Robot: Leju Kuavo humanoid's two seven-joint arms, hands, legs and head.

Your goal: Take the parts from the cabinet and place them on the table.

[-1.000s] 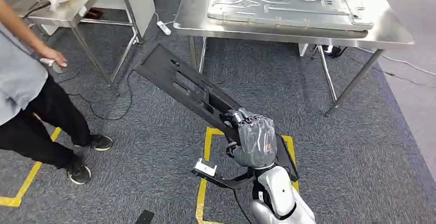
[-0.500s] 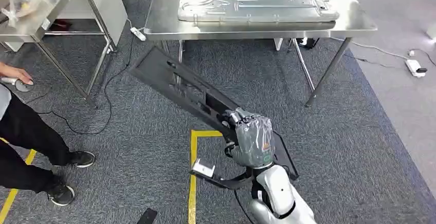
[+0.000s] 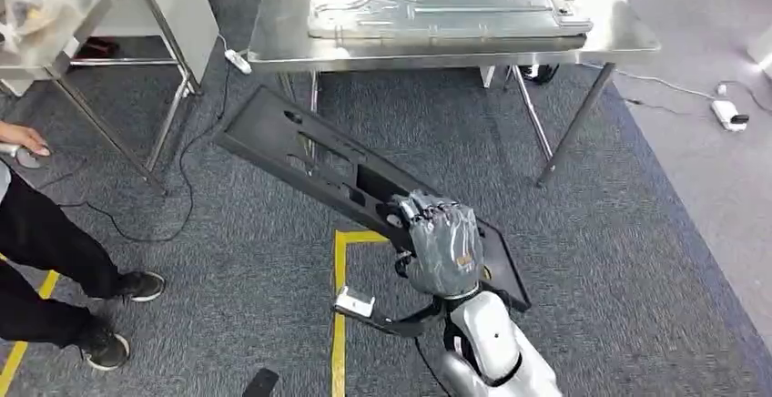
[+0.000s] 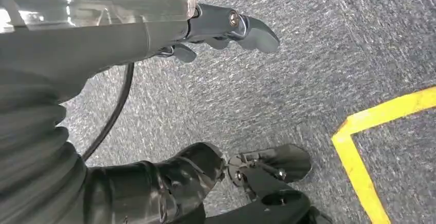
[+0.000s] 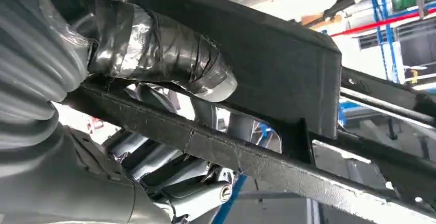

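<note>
The view has swung toward the steel worktop (image 3: 628, 44) (camera, not things); the right hand (image 3: 443, 244) grips the black panel (image 3: 319, 162), left hand (image 4: 226, 26) empty.

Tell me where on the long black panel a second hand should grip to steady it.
Grip the black panel by its free far end, coming from the robot's left. The right hand holds only the near end, so the long tilted span overhangs unsupported; its cutouts probably offer finger holds.
</note>
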